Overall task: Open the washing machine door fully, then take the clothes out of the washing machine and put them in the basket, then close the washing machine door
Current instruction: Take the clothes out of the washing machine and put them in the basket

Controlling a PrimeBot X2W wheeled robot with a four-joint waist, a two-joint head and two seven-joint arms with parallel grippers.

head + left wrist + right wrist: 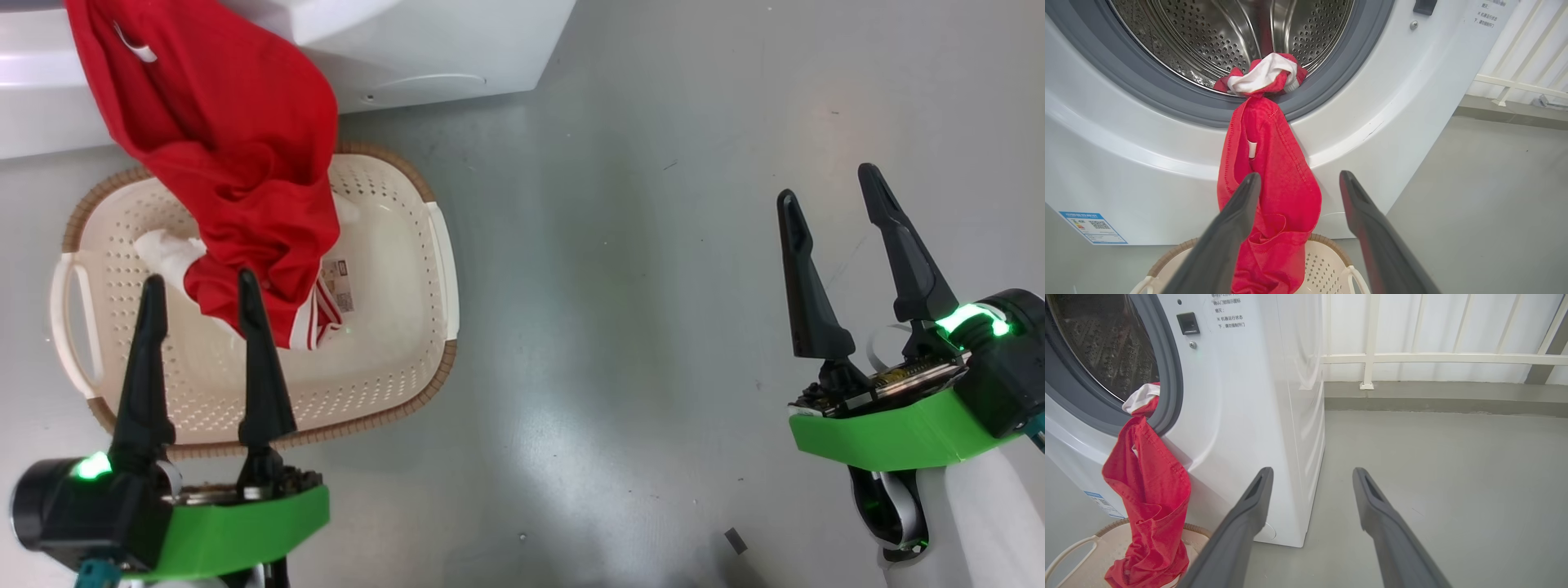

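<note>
Red clothes (245, 163) hang from the washing machine (449, 49) down into the cream basket (392, 245) on the floor in front of it. In the left wrist view the clothes (1274, 163) are caught by a white band on the grey gasket, below the steel drum of the washing machine (1126, 163). My left gripper (200, 279) is open over the basket's near side, its fingers (1241, 204) just before the hanging cloth. My right gripper (826, 184) is open over bare floor at the right, holding nothing. The washing machine door is out of view.
Grey floor (620, 286) stretches between the basket and my right arm. A white railing (1412, 357) and a low kerb run behind the washing machine (1241, 396) on its right. A small dark scrap (735, 540) lies on the floor near me.
</note>
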